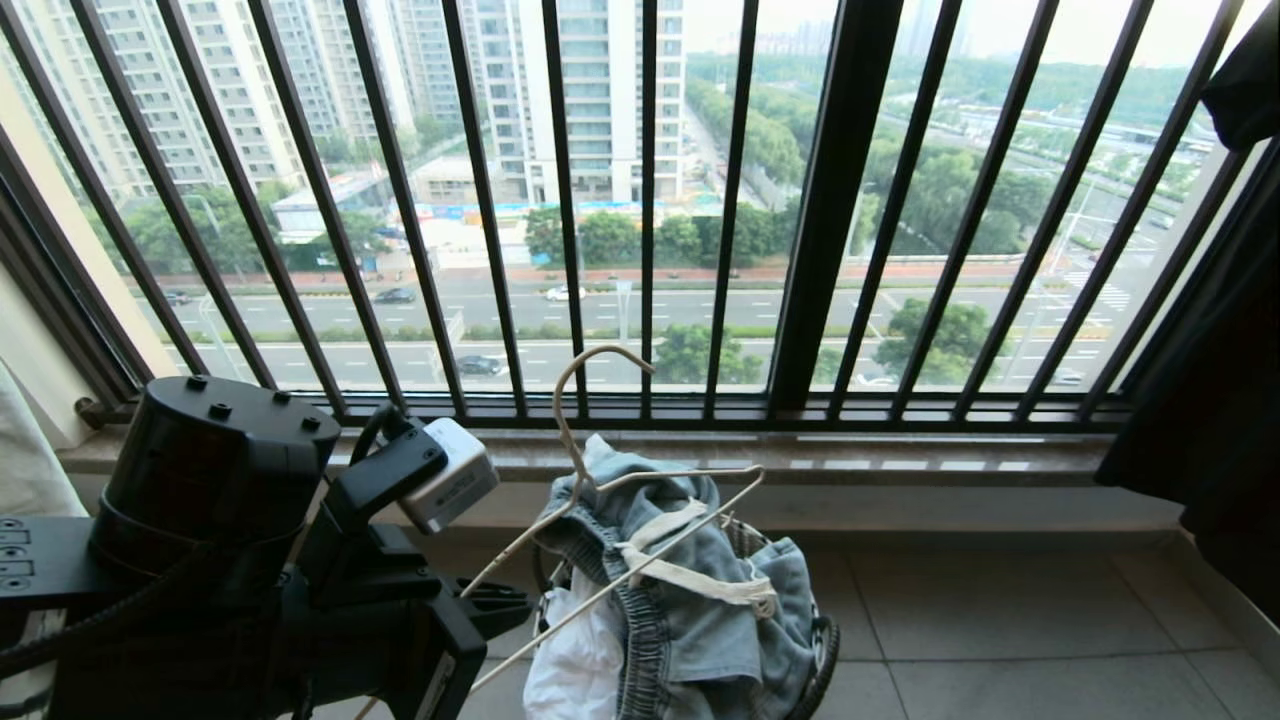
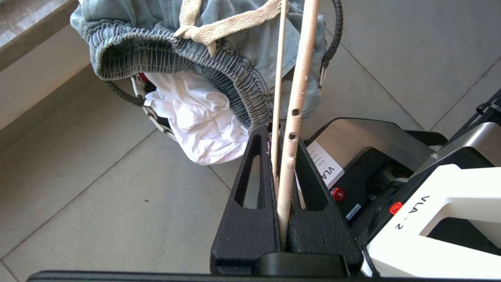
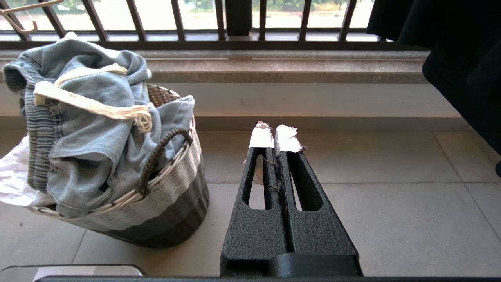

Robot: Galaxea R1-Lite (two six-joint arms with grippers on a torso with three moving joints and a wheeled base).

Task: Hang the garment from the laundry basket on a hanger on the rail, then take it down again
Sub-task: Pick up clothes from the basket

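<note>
L gripper (image 2: 280, 156) is sitting nearest, low at the robot's left side, fingers (image 2: 250, 184) clamping tight on the hanger (image 2: 291, 129) – two of its cream wires are running up btwn the pads, chipped spots showing on the thicker one. Hanger is reaching out from the grip and slanting up over the laundry basket (image 3: 164, 196), its long hooked neck (image 1: 585, 400) standing up in front of the window railing (image 1: 830, 200), hook curling at the top w/ nothing on it. Basket is standing on the tiled floor (image 1: 1000, 620), just ahead of the robot, near the step below the sill, black loop handle (image 3: 158, 156) arching at its rim. The garment (image 1: 690, 610) is piling out of the basket top, blue-grey denim bunched up, ribbed waistband (image 2: 164, 55) drooping over the rim on the robot's side, cream drawstring (image 1: 700, 580) trailing across the heap, a separate white cloth spilling over the left edge. Hanger's lower wire is crossing over the garment, touching or just above it – can't tell which. R gripper (image 3: 276, 141) is idling low beside the basket, to its right, fingers pressed together, holding nothing, white tape on the tips. Farther right, a black shirt (image 1: 1200, 400) is hanging by the railing. Beyond the bars, towers and a road.
</note>
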